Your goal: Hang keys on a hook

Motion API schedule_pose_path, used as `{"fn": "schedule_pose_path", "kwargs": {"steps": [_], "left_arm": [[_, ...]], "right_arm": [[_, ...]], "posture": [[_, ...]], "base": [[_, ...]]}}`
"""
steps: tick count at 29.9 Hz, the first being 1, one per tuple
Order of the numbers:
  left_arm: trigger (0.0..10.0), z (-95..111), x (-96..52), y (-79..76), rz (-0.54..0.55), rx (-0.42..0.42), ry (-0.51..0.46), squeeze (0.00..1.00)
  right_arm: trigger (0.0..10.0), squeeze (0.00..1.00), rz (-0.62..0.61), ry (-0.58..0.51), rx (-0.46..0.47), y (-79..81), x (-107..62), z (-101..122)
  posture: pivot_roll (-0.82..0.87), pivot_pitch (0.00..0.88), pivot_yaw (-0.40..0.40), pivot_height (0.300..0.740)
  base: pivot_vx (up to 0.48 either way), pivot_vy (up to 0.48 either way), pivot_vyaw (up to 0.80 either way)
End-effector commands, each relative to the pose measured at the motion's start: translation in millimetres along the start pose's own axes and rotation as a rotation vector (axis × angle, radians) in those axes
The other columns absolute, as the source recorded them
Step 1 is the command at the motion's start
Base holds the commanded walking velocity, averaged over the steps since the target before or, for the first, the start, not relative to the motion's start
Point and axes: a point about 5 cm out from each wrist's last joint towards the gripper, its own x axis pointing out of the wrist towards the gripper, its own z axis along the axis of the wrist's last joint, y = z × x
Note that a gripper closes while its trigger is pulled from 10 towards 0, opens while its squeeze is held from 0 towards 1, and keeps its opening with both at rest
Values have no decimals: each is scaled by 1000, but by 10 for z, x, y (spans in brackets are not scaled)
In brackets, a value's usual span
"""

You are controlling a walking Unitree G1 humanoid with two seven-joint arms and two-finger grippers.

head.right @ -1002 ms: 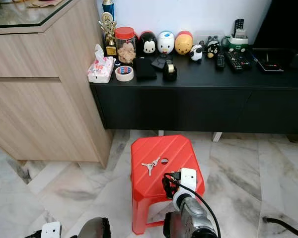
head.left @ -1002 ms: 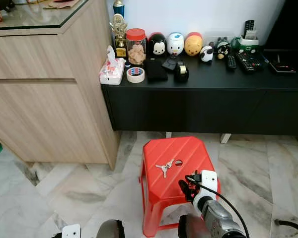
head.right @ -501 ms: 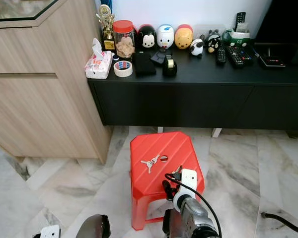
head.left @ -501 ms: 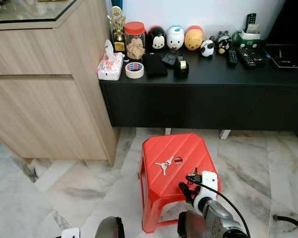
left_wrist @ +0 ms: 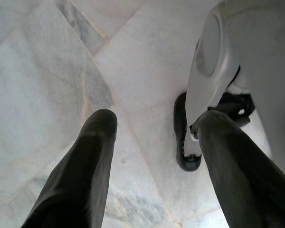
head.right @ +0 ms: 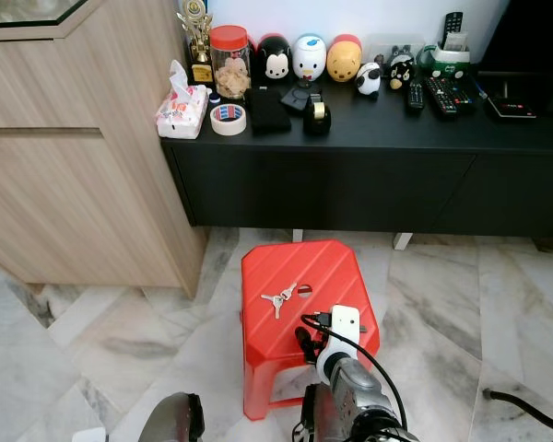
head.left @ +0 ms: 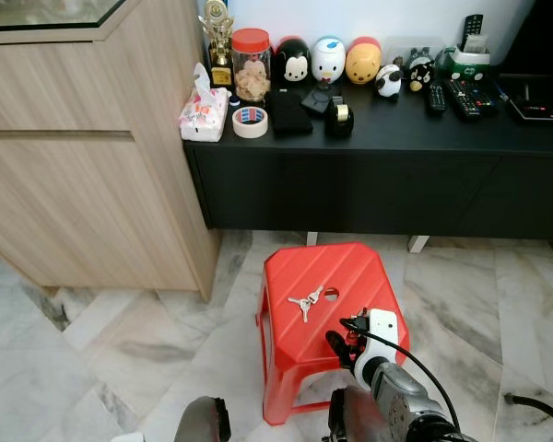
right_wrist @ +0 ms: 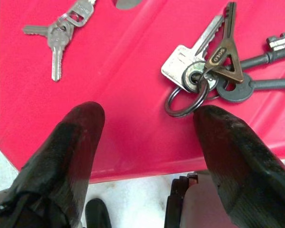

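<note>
Over the red stool (head.left: pixel 350 276), right claw (right_wrist: pixel 147 118) (fingers apart) by keys (right_wrist: pixel 206 66).

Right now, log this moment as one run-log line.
right gripper: open, over red stool | big key bunch: ungrasped | small keys: on stool | left gripper: idle, open

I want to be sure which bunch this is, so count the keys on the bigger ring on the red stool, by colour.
Silver key: 1
Bronze key: 1
Dark keys: 2
Total: 4 keys showing on the ring, which lies on the red stool just ahead of the open right gripper.
</note>
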Motion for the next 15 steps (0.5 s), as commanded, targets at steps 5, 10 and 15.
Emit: {"fn": "schedule_pose_path", "kwargs": {"steps": [5, 10, 15], "left_arm": [[10000, -113, -40, 64, 12, 8, 39, 0], [10000, -100, -32, 27, 7, 11, 35, 0], [10000, -92, -28, 11, 4, 14, 32, 0]], "right_arm": [[745, 0, -14, 11, 4, -37, -7, -15], [10000, 0, -26, 13, 2, -68, -12, -12], [10000, 0, -21, 23, -8, -66, -12, -21]], "posture": [[66, 162, -16, 615], [66, 163, -16, 615], [67, 164, -15, 615]], "base": [[0, 0, 0], [0, 0, 0], [0, 0, 0]]}}
